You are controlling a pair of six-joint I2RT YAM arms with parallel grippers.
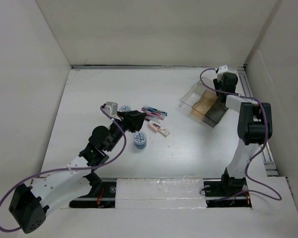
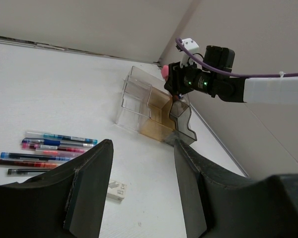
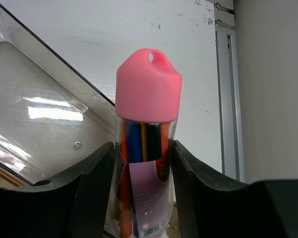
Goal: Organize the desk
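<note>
The desk (image 1: 188,153) is a white tabletop with upright white panels. My right gripper (image 1: 220,85) is at the back right over the clear compartmented tray (image 1: 202,101). It is shut on a clear tube of coloured pens with a pink cap (image 3: 148,89), held upright between both fingers (image 3: 97,178). The tube's pink cap also shows in the left wrist view (image 2: 165,72). My left gripper (image 1: 134,120) is open and empty, above the desk beside several loose pens (image 1: 154,111). In the left wrist view its jaws (image 2: 143,146) stand wide apart with bare desk between them.
A small white eraser (image 2: 118,190) lies in front of the pens (image 2: 49,148). A blue tape roll (image 1: 140,140) sits near the left gripper, and another roll (image 1: 125,108) lies behind it. A metal rail (image 3: 227,89) runs along the right edge beside the tray (image 2: 139,99).
</note>
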